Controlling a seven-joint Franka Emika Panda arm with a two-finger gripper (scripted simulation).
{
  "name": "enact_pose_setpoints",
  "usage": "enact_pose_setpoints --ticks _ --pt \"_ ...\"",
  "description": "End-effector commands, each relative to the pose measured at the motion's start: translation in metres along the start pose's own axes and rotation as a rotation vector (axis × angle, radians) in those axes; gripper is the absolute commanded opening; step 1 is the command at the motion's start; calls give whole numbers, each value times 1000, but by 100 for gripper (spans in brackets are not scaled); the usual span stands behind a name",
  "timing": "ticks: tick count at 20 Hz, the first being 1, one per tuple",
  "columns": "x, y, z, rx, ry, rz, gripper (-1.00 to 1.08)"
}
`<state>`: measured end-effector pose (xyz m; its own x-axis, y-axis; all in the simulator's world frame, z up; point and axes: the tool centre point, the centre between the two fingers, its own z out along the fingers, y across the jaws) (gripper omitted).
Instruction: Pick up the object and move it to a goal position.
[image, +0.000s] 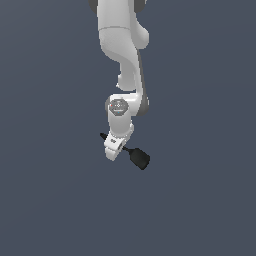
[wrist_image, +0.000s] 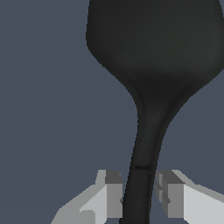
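The object (image: 139, 158) is a small matte black utensil with a wide rounded head and a thin handle. In the exterior view the head sticks out to the right of the white hand, and the handle's tip shows on its left. My gripper (image: 116, 149) points down over the handle. In the wrist view the head (wrist_image: 153, 52) fills the frame ahead of the gripper (wrist_image: 139, 197). The handle runs back between the two grey fingertips (wrist_image: 113, 194), which press close on either side of it. I cannot tell how high the object is above the floor.
A plain dark blue-grey surface (image: 50, 200) lies all around. The white arm (image: 122, 45) reaches down from the top of the exterior view.
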<state>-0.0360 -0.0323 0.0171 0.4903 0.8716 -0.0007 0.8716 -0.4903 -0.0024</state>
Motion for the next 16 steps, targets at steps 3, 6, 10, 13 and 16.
enact_pose_setpoints --ticks 3,6,10,13,16 --pt "-2 2 -5 -1 0 0 -100" --pt "-7 6 -15 -1 0 0 -100" --pt "-18 14 -38 -1 0 0 -100" --pt "-29 22 -62 -1 1 0 -100" --pt "-40 32 -87 -1 1 0 -100"
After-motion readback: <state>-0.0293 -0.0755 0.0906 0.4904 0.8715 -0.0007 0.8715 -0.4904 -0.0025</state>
